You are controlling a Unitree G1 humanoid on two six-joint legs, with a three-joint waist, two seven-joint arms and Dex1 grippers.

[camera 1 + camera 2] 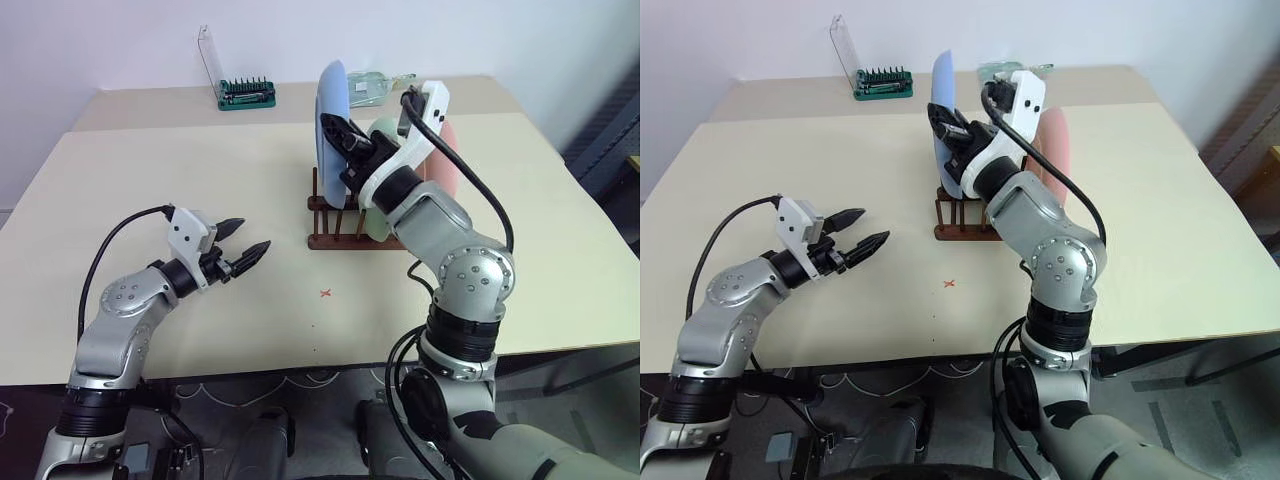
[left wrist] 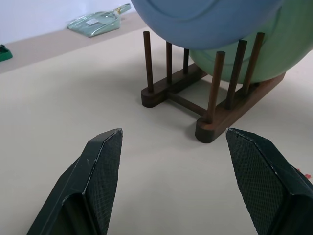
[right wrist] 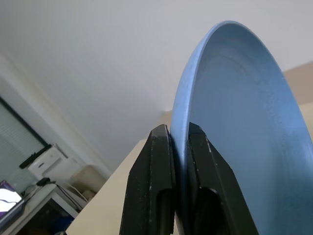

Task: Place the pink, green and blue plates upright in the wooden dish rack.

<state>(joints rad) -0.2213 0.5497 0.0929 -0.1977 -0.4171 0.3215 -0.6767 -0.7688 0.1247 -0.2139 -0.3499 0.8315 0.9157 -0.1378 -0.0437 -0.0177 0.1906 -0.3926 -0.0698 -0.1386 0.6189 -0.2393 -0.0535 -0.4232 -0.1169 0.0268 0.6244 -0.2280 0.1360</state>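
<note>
The right gripper (image 3: 178, 147) pinches the rim of the blue plate (image 1: 333, 105), held upright over the wooden dish rack (image 1: 345, 225), where the green plate (image 2: 274, 44) and pink plate (image 1: 1054, 150) stand. The left gripper (image 1: 245, 243) hovers wide open nearby.

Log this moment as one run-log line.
right gripper: shut on blue plate | rack: green plate in | left gripper: open

The work surface is a beige table (image 1: 180, 170) with a second beige table (image 1: 150, 100) butted against its far edge. A plain white wall (image 1: 100, 40) rises behind them. The floor (image 1: 610, 420) beneath is grey, with cables (image 1: 250, 385) lying below the near table edge. The right wrist view shows a white wall (image 3: 98, 58).
</note>
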